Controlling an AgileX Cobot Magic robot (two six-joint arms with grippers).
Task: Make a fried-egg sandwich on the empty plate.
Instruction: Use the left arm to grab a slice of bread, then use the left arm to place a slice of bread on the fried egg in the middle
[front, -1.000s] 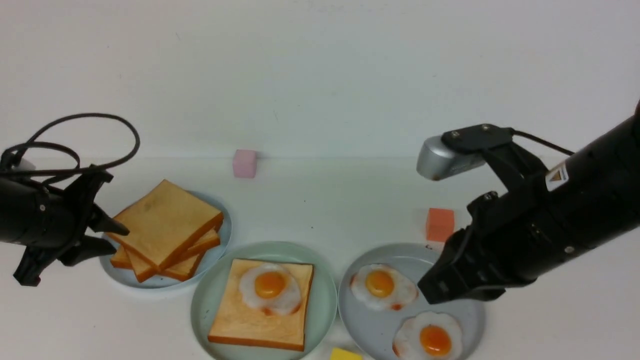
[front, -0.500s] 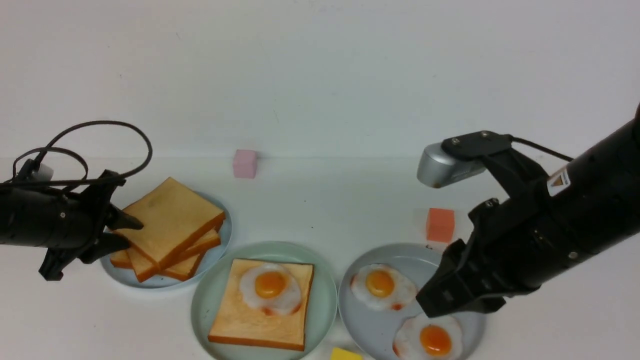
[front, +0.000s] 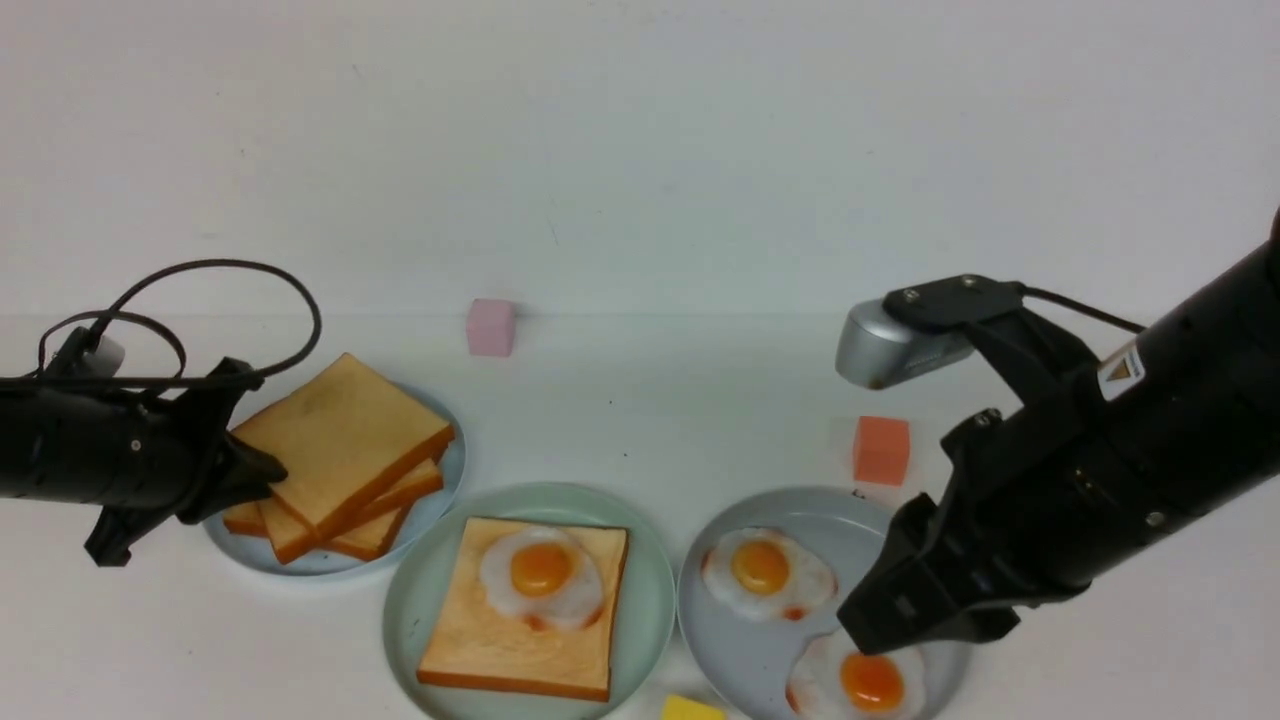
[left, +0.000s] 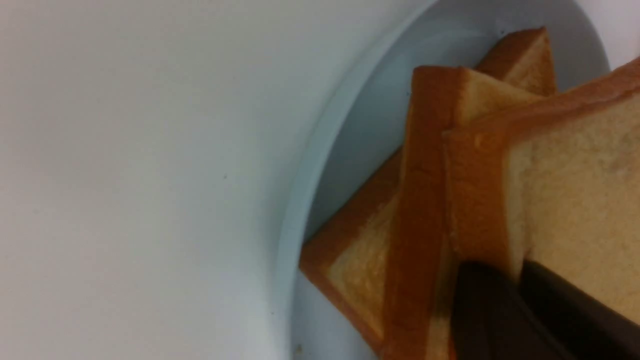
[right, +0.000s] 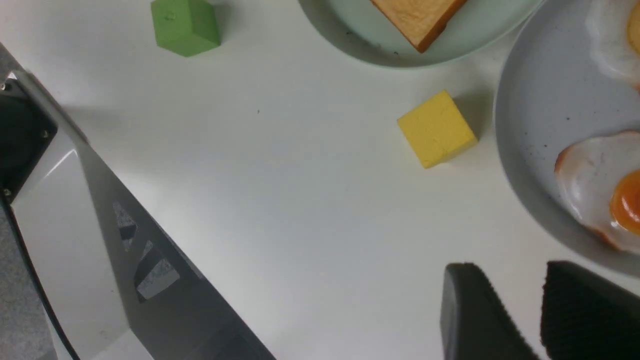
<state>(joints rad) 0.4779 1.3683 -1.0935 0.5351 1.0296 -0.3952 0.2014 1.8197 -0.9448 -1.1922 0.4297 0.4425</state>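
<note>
The mint-green plate (front: 400, 600) holds one toast slice (front: 500, 640) with a fried egg (front: 540, 575) on it. To its left, a pile of plain toast lies on a grey-blue plate (front: 300, 565). My left gripper (front: 265, 470) is shut on the left corner of the top toast slice (front: 345, 435). The left wrist view shows the dark jaws pinching that slice's (left: 575, 200) edge. My right gripper (front: 870, 630) hangs open with nothing between its fingers, near the right grey-blue plate (front: 750, 650). It sits high above the table, in front of two fried eggs (front: 865, 680).
A pink cube (front: 489, 327) stands at the back, an orange cube (front: 881, 450) behind the egg plate, and a yellow cube (front: 692, 710) at the front edge between the plates. In the right wrist view a green cube (right: 186, 26) sits near the robot's base (right: 75, 225).
My left gripper slid right onto the top toast slice's corner and shut on it. My right gripper opened and barely moved.
</note>
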